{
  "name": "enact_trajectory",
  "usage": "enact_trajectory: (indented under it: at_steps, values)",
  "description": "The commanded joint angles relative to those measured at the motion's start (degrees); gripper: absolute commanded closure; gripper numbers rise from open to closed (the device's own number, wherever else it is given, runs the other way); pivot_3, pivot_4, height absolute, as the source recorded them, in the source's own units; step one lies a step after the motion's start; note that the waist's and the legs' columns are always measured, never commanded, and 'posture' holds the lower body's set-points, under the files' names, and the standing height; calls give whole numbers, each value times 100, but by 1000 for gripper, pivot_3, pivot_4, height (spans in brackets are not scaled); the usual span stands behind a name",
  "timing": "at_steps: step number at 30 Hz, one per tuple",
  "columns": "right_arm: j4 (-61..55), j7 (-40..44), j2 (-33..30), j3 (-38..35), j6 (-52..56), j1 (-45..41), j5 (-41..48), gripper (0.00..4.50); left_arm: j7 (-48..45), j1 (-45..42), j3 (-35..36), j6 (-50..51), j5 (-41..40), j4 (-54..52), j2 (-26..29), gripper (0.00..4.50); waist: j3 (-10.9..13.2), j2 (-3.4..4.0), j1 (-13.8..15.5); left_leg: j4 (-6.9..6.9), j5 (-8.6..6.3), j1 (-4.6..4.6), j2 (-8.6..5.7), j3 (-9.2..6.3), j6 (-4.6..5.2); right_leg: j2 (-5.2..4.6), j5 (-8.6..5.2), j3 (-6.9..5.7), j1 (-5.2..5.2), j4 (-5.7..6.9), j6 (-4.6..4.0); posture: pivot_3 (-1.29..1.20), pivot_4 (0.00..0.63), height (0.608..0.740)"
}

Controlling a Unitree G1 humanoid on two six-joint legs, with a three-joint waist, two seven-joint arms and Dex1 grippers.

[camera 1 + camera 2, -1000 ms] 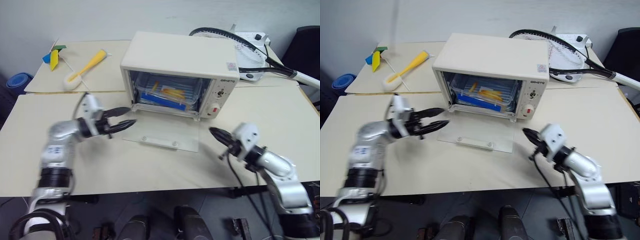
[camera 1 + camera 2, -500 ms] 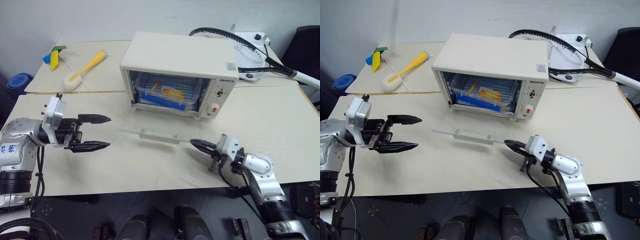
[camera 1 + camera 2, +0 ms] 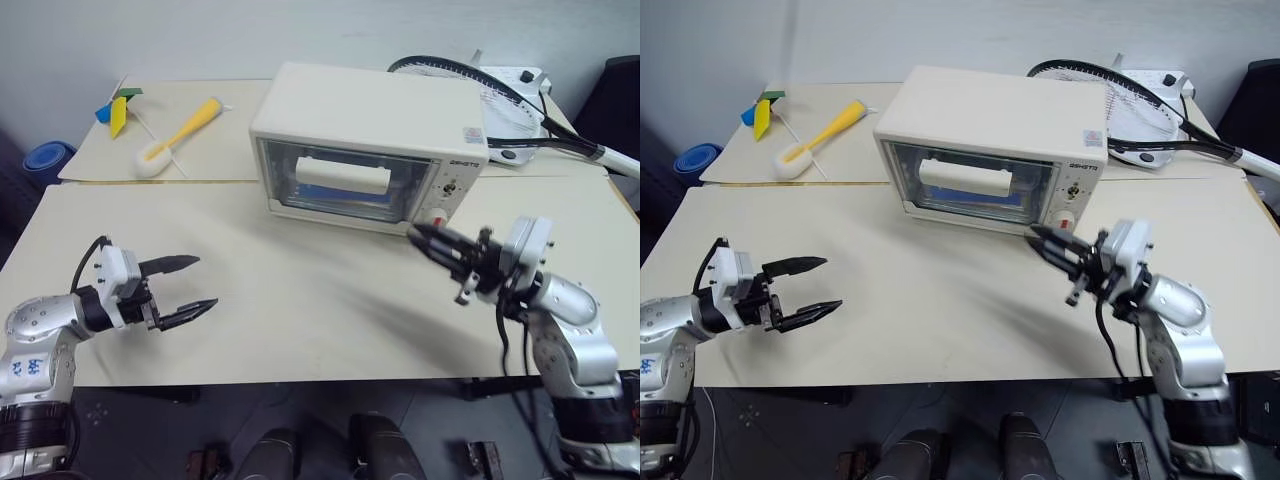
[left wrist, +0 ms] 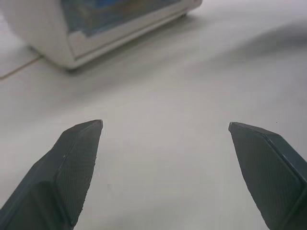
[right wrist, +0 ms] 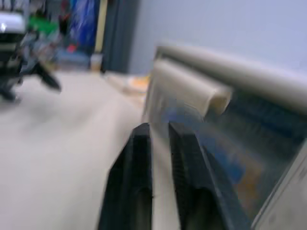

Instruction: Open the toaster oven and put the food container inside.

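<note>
At the left hand: left gripper (image 3: pixel 205 280) hovering low over bare table (image 3: pixel 300 310) near the front left edge, fingers spread wide, grasping nothing, well apart from the oven.
At the right hand: right gripper (image 3: pixel 418 238) raised off the table, pointing at the lower right front corner of the toaster oven (image 3: pixel 365 120), just beside the red knob (image 3: pixel 437 219); fingers parted by only a thin slit in the right wrist view, nothing between them. Contact with the oven front impossible to judge.
On the oven front: glass door upright and shut, white bar handle (image 3: pixel 343 175) across its upper part, control panel (image 3: pixel 450 190) to the right of the window.
Inside the oven: food container (image 3: pixel 345 206) dimly visible through the glass as a blue strip low in the chamber, partly hidden behind the handle.
Farther back on the table: yellow-handled brush (image 3: pixel 178 130) to the oven's left, racket (image 3: pixel 500 100) behind its right side, both untouched.
Step in hand: judged as the finish, with container inside, door shut and both hands empty.
Progress: seemingly complete, or very nearly so.
Next move: probably a clean retreat of the right arm away from the knob and panel, without nudging the dial or catching the door; then both arms to rest.
Risk: a brush against the knob or a bump shifting the light oven.
</note>
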Motion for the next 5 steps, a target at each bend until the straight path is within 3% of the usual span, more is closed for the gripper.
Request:
enact_trajectory:
  at_steps: [1,5]
  values:
    - [-20,611,-360,-73,-449,455,-273,2531,87,270,123,-312,65,-411,29,0,0,0,16,2,-1,0,-1,3,2,-1,0,2,3,0,0,0,150,740]
    - [309,757,-384,-252,-718,776,-350,1057,103,559,78,-392,10,-607,-20,0,0,0,17,3,-1,16,2,11,4,1,1,9,19,0,1,0,150,740]
